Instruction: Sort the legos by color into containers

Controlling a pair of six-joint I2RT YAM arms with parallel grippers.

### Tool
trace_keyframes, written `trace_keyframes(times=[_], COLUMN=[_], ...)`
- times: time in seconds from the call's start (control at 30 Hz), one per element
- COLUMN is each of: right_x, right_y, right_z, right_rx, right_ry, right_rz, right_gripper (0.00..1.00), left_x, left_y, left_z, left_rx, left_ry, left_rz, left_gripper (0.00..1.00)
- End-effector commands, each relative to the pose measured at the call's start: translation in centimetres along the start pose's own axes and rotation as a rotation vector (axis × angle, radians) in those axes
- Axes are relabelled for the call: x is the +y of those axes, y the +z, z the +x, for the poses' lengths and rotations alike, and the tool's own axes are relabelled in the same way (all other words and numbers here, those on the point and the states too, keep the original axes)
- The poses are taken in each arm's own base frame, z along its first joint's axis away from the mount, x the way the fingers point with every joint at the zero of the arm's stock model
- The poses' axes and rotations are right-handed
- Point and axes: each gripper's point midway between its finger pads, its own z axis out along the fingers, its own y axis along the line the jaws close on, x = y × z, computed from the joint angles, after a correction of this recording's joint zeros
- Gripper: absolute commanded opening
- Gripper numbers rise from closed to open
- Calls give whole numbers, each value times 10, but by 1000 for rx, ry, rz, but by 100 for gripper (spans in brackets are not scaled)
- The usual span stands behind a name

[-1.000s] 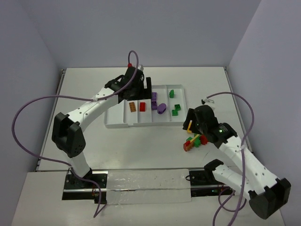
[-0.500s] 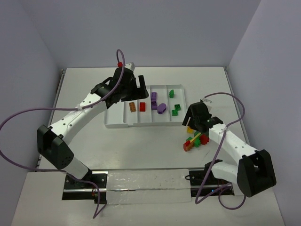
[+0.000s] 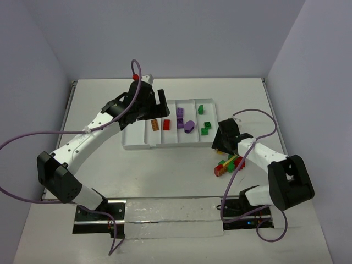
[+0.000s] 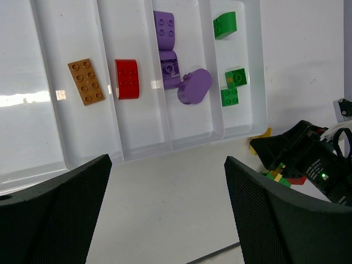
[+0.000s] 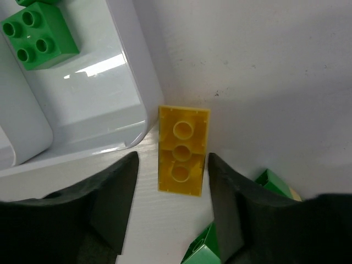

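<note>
The white tray [image 3: 129, 144] holds an orange-brown brick [image 3: 155, 125], a red brick [image 3: 166, 124], purple bricks [image 3: 180, 117] and green bricks [image 3: 206, 128], each color in its own compartment. My left gripper [image 3: 161, 103] is open and empty above the tray's near edge [image 4: 49, 132]. My right gripper [image 3: 223, 144] is open, low over the table at the tray's near right corner [image 5: 99, 110]. Its fingers straddle a yellow brick [image 5: 182, 150] that lies studs down on the table. A pile of green, red and yellow bricks [image 3: 230, 163] lies just beside it.
In the right wrist view a green brick [image 5: 38, 36] lies in the tray's last compartment, and loose green bricks [image 5: 269, 181] sit close to the right finger. The left wrist view shows the right arm [image 4: 308, 159] beyond the tray's corner.
My right gripper has come down low over the table at the tray's corner, around the yellow brick. My left gripper has drawn back a little to the left over the tray.
</note>
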Motion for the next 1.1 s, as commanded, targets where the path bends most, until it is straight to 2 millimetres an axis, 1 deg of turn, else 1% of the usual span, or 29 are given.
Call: trace_keyframes(times=[0.0,0.13,0.2,0.27,0.37,0.53,0.63,0.7,0.73,0.83,0.93,1.07], right_x=[4,4,3,1,1,6,23,42,41,49,39,29], right_y=[3,0,-3,-8,-26,-57,-82,-92,-93,-90,-78,-71], right_z=[-9,-10,-13,-16,-28,-40,-46,-39,-41,-31,-29,-29], right_rx=[-31,-40,-50,-63,-115,-184,-226,-230,-237,-216,-218,-211], right_ry=[17,19,19,18,21,8,-26,-74,-74,-97,-82,-71], right_rz=[-13,-13,-8,-2,-17,-76,-155,-204,-193,-163,-105,-73], right_gripper=[54,46,41,38,38,38,38,38,38,38,41,46], left_x=[0,2,3,4,5,9,12,13,13,13,13,14], left_y=[-8,-7,-7,-6,-6,-6,-7,-7,-7,-7,-10,-11], left_z=[-9,-8,-7,-8,-8,-12,-18,-18,-18,-19,-19,-16], left_rx=[-36,-37,-35,-38,-40,-56,-72,-73,-71,-67,-68,-57], left_ry=[-6,-4,-6,-7,-6,-10,-21,-29,-31,-44,-45,-36], left_rz=[-1,-11,-14,-21,-27,-49,-62,-66,-67,-69,-64,-62], left_gripper=[92,92,92,92,92,92,92,92,92,92,91,91])
